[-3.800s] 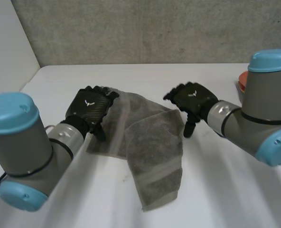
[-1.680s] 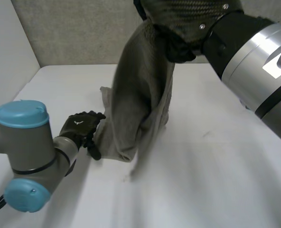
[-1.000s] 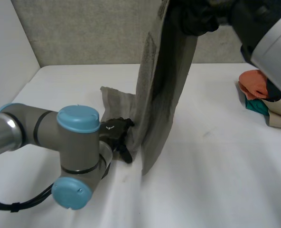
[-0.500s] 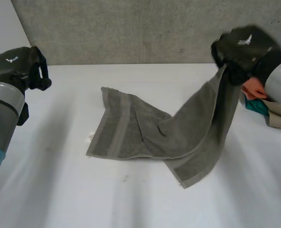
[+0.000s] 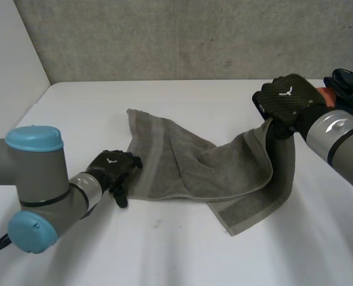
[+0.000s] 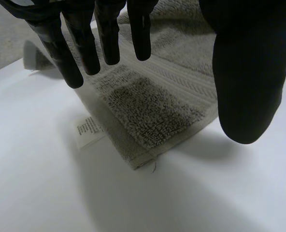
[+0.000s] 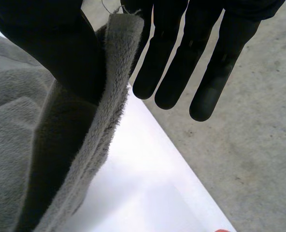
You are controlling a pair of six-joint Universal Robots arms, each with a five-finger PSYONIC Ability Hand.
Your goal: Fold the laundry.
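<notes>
Pinched one end of the towel (image 5: 182, 170) between thumb and fingers of the right hand (image 5: 287, 101), raised off the table (image 5: 164, 250) — left the rest flat. Lowered the left hand (image 5: 112, 168) spread over the near corner.

Bare table (image 5: 164, 256) in front of towel (image 5: 182, 170) and left of it; clothes pile (image 5: 350, 83) just past towel's lifted end; left hand (image 5: 112, 167) at towel's near corner
</notes>
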